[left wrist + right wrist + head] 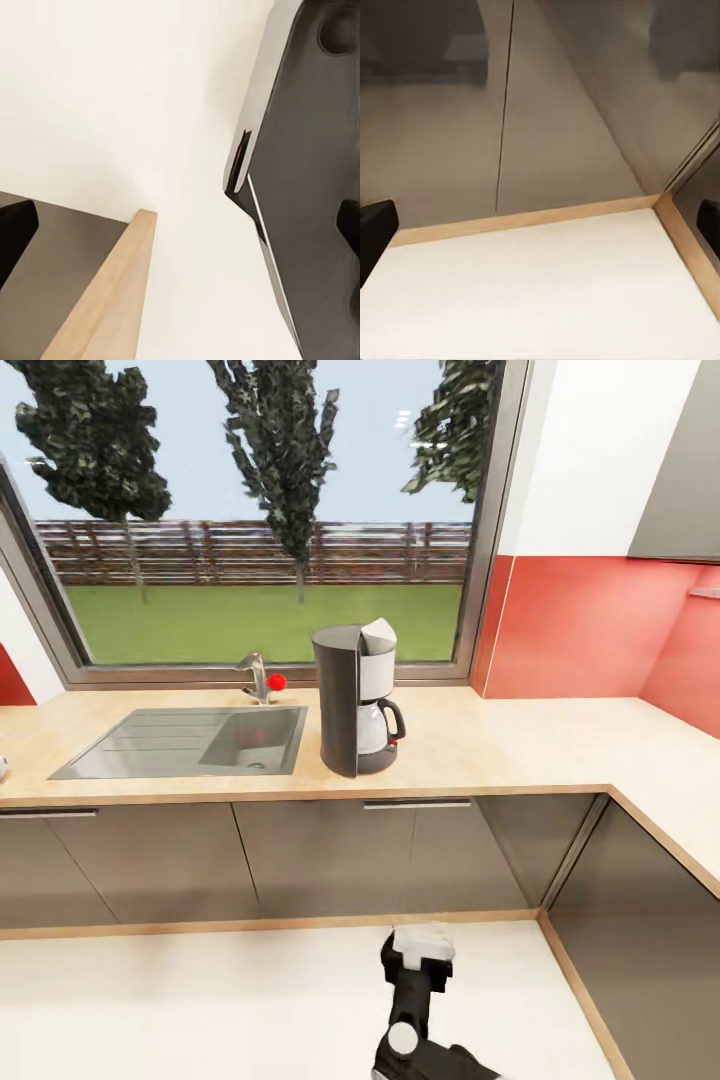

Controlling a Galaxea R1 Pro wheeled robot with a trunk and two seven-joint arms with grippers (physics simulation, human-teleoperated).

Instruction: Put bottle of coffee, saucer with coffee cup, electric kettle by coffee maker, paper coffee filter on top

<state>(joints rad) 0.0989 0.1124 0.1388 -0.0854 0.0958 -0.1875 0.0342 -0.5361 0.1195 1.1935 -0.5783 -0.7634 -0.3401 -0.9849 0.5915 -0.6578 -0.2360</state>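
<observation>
The coffee maker stands on the kitchen countertop just right of the sink, its glass carafe in place. A white pointed, folded shape sits on its top and looks like the paper coffee filter. My right arm is held low over the floor in front of the cabinets. In the right wrist view the right gripper is open, a dark fingertip at each edge and nothing between. The left gripper is open too, over the pale floor beside my dark body. The bottle, saucer, cup and kettle are out of view.
A steel sink with a faucet and red knob lies left of the machine. Grey cabinet fronts with a wooden plinth run below the L-shaped counter. A small white object is cut off at the left edge.
</observation>
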